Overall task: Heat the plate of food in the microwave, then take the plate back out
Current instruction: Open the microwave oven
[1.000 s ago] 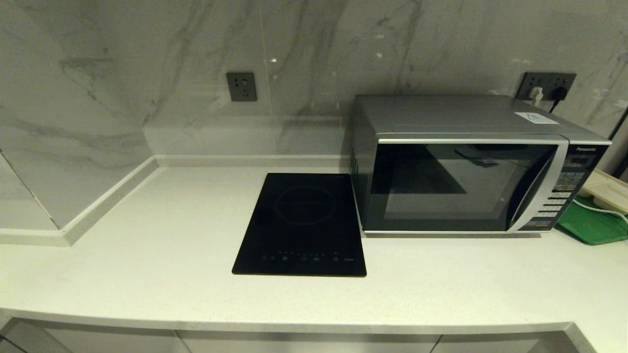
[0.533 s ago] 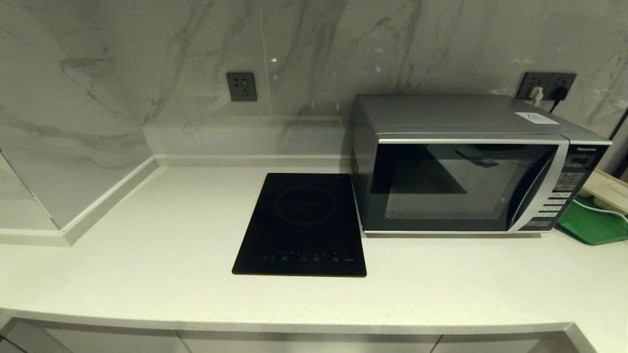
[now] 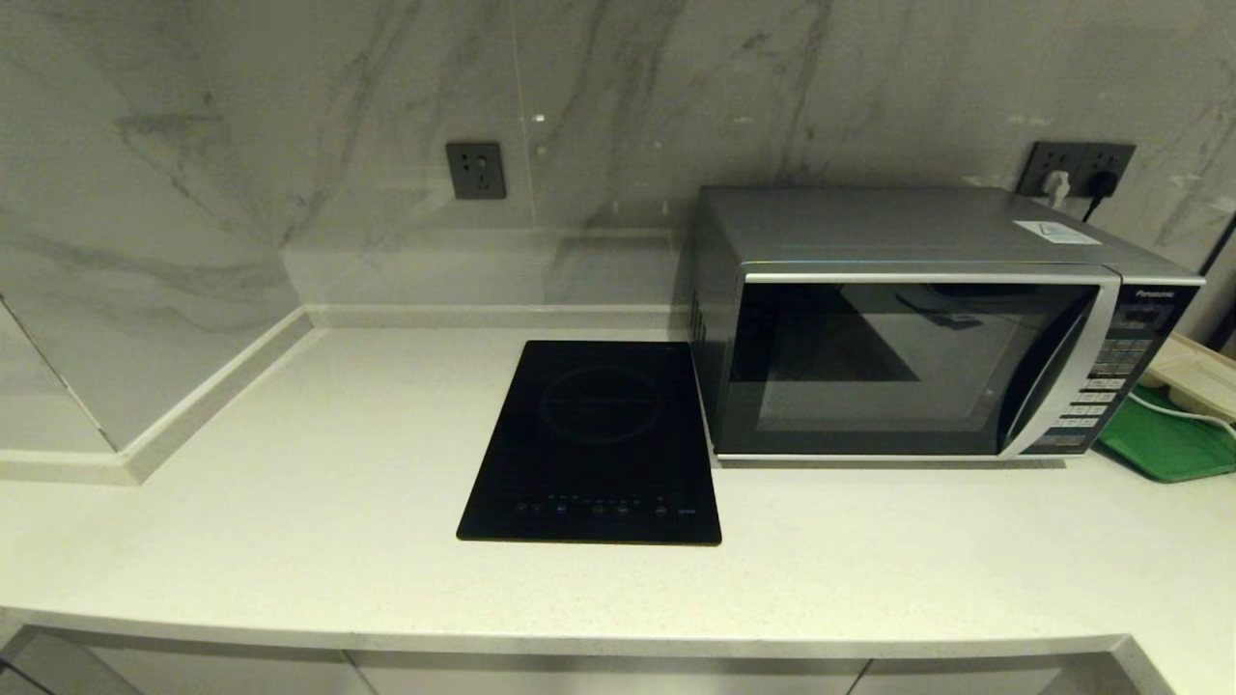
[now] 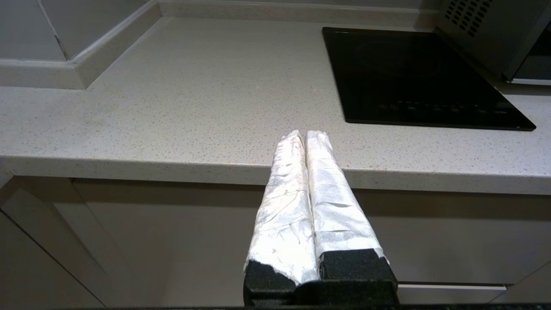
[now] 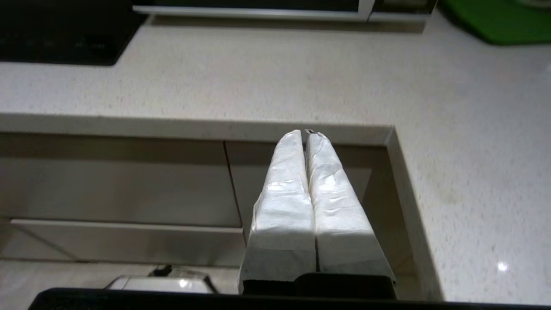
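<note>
Both our end effectors [image 4: 304,134] [image 5: 304,132] pressed together, empty; approach the closed microwave [image 3: 927,328] door band squarely.

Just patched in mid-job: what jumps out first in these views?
The microwave dominates the right of the counter, door closed, with the black induction hob flat beside it on its left. No plate of food shows anywhere. Both grippers, left gripper and right gripper, sit shut and empty at the counter's front edge.
</note>
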Motion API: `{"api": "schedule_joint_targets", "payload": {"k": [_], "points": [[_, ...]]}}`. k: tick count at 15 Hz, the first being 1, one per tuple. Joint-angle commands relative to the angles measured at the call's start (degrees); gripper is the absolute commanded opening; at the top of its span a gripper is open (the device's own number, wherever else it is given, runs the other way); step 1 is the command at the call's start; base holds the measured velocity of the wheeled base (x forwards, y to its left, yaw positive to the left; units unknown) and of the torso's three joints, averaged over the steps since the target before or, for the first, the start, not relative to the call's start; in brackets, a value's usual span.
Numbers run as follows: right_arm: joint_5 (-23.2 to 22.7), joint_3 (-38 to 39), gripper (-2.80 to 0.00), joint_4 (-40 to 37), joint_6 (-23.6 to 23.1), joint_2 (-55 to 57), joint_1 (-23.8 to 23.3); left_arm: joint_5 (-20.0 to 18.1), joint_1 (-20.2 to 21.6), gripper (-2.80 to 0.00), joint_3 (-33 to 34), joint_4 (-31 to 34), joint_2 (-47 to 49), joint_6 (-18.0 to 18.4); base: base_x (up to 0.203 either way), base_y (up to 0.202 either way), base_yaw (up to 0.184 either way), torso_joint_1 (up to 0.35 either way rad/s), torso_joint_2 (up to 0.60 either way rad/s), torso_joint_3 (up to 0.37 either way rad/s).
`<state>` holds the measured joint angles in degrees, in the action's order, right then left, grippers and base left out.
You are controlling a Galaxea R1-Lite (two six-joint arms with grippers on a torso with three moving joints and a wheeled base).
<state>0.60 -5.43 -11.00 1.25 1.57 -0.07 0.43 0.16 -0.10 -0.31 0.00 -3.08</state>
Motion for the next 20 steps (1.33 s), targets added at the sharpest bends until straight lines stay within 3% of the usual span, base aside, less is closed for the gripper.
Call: {"api": "schedule_joint_targets", "payload": {"k": [1, 20], "points": [[0.1, 1.8, -2.80, 2.1, -0.3, -1.5, 0.0, 0.0, 0.0, -2.80, 0.0, 0.0, 0.0, 0.0, 0.000, 0.000, 0.000, 0.000, 0.00, 0.000], [0.1, 1.8, -2.80, 2.0, 0.2, -1.5, 0.1, 0.0, 0.0, -2.80, 0.0, 0.0, 0.0, 0.0, 0.000, 0.000, 0.000, 0.000, 0.00, 0.000]]}}
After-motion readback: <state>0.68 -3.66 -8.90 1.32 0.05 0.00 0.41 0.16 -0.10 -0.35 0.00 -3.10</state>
